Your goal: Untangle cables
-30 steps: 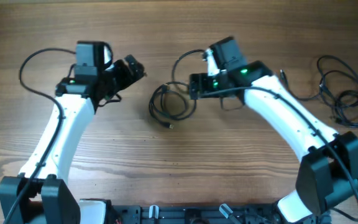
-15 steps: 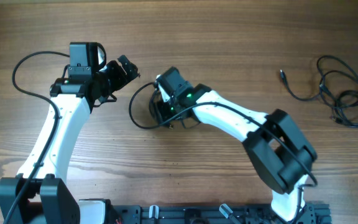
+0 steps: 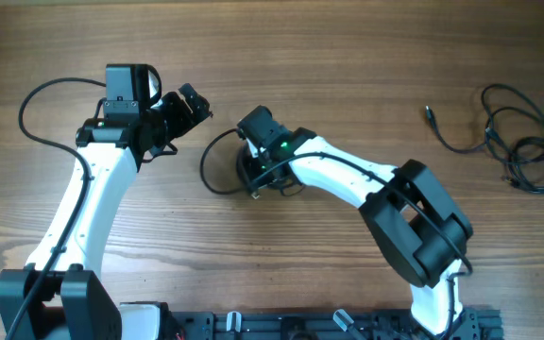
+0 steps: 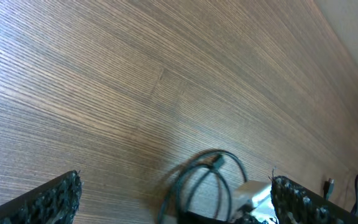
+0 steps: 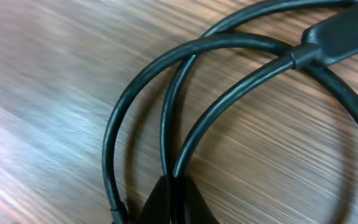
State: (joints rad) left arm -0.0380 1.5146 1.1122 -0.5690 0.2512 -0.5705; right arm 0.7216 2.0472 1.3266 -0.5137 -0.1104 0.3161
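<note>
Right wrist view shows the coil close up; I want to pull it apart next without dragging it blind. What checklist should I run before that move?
1. Right gripper on the coiled cable: ok.
2. Its fingertips shut on strands: ok, two seem to run into them.
3. Left gripper open: ok, fingers wide apart.
4. Left gripper anchoring the coil: not ok, it holds nothing.
5. Plug end in sight: ok.
6. Other cables apart from the coil: ok.
</note>
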